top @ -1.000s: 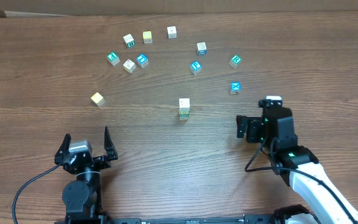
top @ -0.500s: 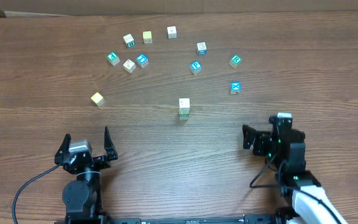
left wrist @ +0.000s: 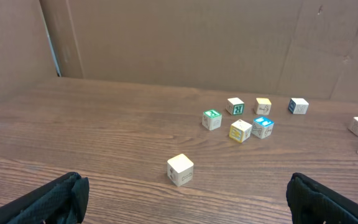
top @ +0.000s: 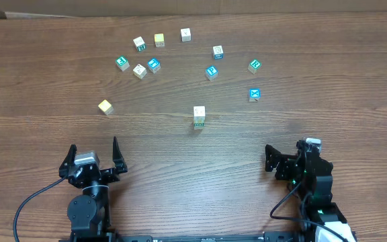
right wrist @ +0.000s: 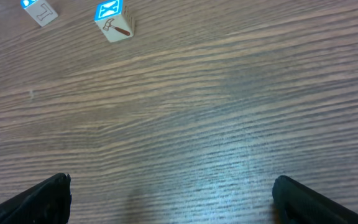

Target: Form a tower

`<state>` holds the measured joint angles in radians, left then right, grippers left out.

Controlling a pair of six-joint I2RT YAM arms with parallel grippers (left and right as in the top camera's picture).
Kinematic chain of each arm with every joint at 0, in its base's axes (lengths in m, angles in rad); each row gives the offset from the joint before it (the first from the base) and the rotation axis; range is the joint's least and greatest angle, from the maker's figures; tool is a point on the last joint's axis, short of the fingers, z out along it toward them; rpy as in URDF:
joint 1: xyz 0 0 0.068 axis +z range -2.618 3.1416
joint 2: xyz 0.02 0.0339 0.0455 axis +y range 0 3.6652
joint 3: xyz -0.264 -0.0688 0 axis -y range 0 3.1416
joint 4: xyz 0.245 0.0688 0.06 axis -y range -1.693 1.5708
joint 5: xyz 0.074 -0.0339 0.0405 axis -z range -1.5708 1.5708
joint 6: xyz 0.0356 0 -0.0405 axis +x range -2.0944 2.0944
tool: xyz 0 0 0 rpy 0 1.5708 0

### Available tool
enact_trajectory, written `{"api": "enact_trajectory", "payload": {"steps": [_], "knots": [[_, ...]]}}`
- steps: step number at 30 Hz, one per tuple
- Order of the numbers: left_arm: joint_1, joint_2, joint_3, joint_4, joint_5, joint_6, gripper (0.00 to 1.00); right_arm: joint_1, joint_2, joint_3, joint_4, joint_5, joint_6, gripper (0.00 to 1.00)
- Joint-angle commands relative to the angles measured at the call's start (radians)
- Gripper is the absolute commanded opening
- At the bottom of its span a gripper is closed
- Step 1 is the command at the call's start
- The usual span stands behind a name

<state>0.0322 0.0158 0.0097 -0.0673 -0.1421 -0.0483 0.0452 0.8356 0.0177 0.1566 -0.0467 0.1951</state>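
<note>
Wooden tower (top: 199,116) overhead, hammer cube (right wrist: 114,20) via right wrist

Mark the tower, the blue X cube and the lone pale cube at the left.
tower (top: 199,112), overhead view, on its pale top face.
blue X cube (right wrist: 109,10), right wrist view, on its blue X face.
lone pale cube (left wrist: 180,164), left wrist view, on its top face.

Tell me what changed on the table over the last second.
The right gripper drew back toward the robot's edge of the table, away from the tower. It was open and empty throughout, so nothing was grasped or released. The left gripper stayed parked and open. The tower and the loose cubes have not moved.
</note>
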Motion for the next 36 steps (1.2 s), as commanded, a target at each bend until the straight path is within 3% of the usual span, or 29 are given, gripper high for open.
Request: {"api": "enact_trajectory", "payload": {"steps": [1, 8, 19, 29, 36], "knots": [[-0.006, -0.011, -0.003, 0.000, 0.004, 0.019, 1.00, -0.008, -0.098, -0.010, -0.054, 0.021, 0.010, 1.00], [-0.006, -0.011, -0.004, 0.000, 0.004, 0.019, 1.00, -0.008, -0.299, -0.010, -0.240, 0.045, 0.010, 1.00], [-0.006, -0.011, -0.003, 0.000, 0.004, 0.019, 1.00, -0.006, -0.565, -0.010, -0.242, 0.044, 0.004, 1.00], [-0.006, -0.011, -0.003, 0.000, 0.004, 0.019, 1.00, -0.005, -0.705, -0.010, -0.238, -0.035, -0.204, 1.00], [-0.006, -0.011, -0.004, 0.000, 0.004, 0.019, 1.00, 0.034, -0.794, -0.010, -0.238, -0.034, -0.225, 1.00]]}}
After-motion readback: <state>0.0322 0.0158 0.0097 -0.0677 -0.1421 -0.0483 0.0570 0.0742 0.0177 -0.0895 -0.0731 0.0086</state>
